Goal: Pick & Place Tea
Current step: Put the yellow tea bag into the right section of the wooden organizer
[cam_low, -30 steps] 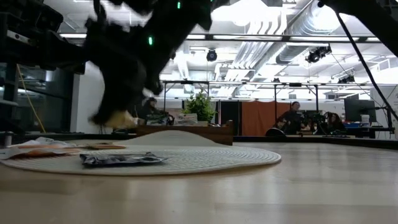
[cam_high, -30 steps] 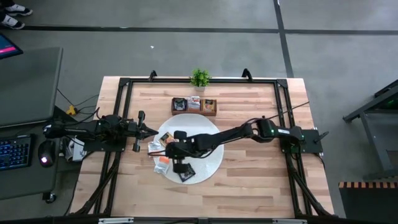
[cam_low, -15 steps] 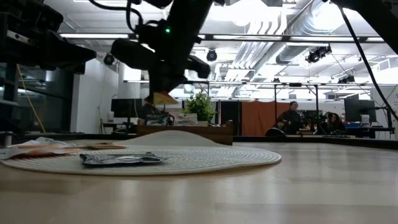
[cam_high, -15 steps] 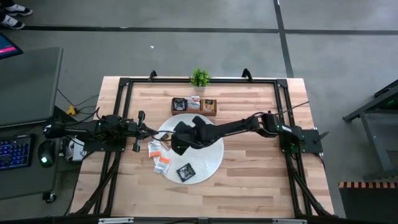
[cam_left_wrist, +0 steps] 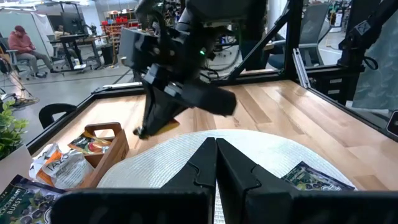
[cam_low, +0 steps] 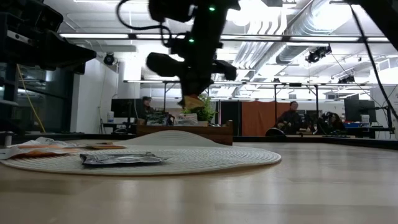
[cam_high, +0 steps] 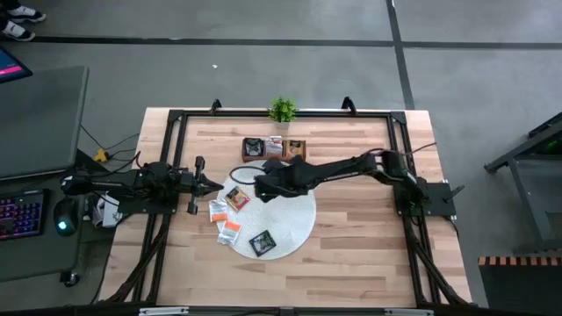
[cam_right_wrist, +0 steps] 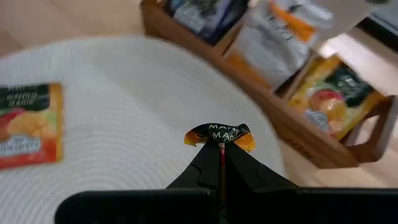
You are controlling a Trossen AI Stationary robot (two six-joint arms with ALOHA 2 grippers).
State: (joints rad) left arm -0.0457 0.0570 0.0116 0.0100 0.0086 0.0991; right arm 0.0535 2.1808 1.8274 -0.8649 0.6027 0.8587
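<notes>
**A:** Looking at the right tool (cam_high: 261, 182) now?

**B:** Yes. Seeing it hanging in the air over the round white mat (cam_high: 294, 215), close to the mat's 12 o'clock edge. Squeezing shut on a small orange tea sachet (cam_right_wrist: 219, 134), pinching it by one edge. Holding it up off the mat, not touching anything below.

**A:** Hanging near the wooden tray (cam_high: 274, 147)?

**B:** Very near. Seeing the tray sitting just past the mat at 12 o'clock, with the little green plant (cam_high: 282, 110) behind it at the table's (cam_high: 369, 228) far edge. Holding three kinds of tea already: dark packs at the 9 o'clock end, white ones in the middle, yellow ones at the 3 o'clock end.

**A:** Finding more tea lying around?

**B:** Lots. Spotting a black sachet (cam_high: 262, 242) lying flat on the mat near 7 o'clock. Spotting an orange and red sachet (cam_high: 237, 198) lying flat on the mat near 9 o'clock. Also seeing a white sachet (cam_high: 218, 209) and an orange striped sachet (cam_high: 230, 230) lying across the mat's 8 o'clock edge.

**A:** And doing what with the left tool (cam_high: 211, 183)?

**B:** Nothing much. Staying still above the table at the mat's 9 o'clock side, pointing toward the middle. Keeping both fingers pressed together, gripping nothing.
</notes>
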